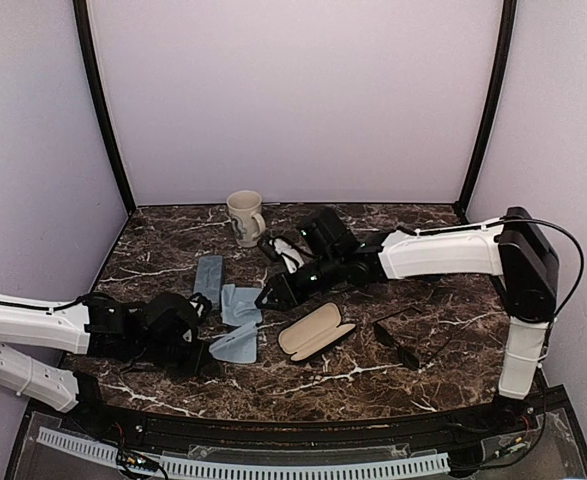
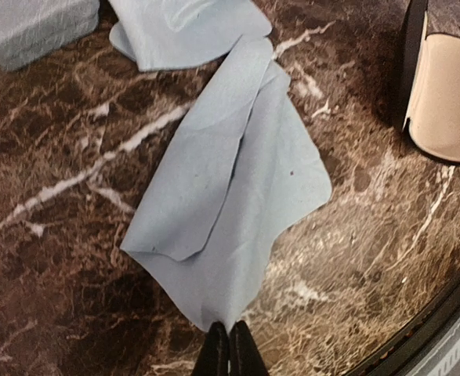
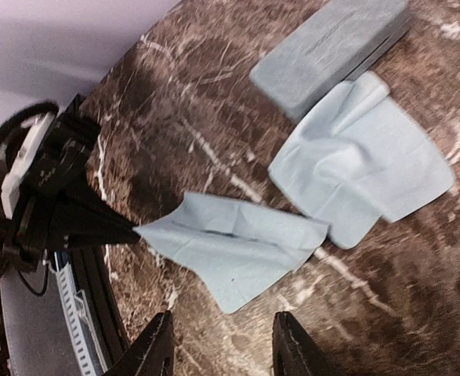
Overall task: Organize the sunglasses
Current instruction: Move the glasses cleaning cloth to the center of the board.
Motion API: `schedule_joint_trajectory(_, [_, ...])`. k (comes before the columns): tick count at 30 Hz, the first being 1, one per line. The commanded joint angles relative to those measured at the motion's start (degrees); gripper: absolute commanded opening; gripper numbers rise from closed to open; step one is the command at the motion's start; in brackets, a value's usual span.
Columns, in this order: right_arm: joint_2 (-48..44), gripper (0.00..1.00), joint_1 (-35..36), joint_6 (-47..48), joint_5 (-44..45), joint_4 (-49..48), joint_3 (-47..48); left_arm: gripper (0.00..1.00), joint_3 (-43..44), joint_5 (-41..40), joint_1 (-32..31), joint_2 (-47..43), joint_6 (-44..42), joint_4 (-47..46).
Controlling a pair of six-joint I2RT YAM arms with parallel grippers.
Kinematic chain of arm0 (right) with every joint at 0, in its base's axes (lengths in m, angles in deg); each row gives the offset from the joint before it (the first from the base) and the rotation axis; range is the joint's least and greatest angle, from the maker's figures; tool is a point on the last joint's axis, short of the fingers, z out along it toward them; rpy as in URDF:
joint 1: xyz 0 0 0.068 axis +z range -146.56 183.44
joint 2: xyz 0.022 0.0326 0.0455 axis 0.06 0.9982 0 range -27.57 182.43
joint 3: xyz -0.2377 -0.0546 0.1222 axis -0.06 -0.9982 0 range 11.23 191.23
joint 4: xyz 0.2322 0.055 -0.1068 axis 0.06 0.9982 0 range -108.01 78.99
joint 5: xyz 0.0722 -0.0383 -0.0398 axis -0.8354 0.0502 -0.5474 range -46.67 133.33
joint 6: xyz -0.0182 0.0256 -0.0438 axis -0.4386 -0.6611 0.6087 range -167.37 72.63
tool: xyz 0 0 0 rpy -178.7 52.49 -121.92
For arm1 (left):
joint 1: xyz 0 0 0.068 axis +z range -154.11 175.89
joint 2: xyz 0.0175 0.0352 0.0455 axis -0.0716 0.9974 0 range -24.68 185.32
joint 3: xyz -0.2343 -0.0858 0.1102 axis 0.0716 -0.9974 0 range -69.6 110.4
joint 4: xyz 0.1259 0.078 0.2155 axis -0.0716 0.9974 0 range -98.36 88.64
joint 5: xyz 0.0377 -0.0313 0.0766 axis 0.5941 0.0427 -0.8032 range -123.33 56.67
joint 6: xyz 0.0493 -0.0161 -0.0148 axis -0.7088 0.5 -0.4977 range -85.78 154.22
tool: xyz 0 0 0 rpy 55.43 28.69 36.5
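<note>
The marble table (image 1: 423,385) carries the full layout. The right arm (image 1: 443,252) reaches across to mid-table, and the right gripper (image 3: 223,352) moves with jaws half open above the near cloth (image 2: 230,196), apparently to take it over or help spread it. The open case (image 1: 315,332) lies lining-up just beside that cloth, judged ready to receive a pair. The grey-blue case (image 3: 331,43) is closed, with the far cloth (image 3: 363,164) just beside it. The left gripper (image 2: 230,348) is clamped on the near cloth's corner.

One pair of sunglasses (image 1: 403,340) lies right of the open case, apart from both grippers, and its frame blends into the dark marble. The second pair cannot be confirmed. A dark shape behind the right arm, near the mug (image 1: 245,217), may be it.
</note>
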Motion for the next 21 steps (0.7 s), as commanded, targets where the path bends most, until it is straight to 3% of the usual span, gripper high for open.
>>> schedule_joint_trajectory(1, [0.51,0.42,4.97,1.90,0.95,-1.54,-3.35,0.00,-2.84,1.42,-1.48,-0.81,5.01,4.02])
schedule_joint_trajectory(8, [4.90,0.37,9.55,0.92,3.49,-2.22,-2.63,0.00,-3.04,1.52,-3.55,2.87,6.56,3.72])
schedule_joint_trajectory(21, [10.87,0.36,11.90,1.54,9.71,0.08,1.96,0.00,-6.95,1.97,-3.84,-0.14,8.80,-0.10])
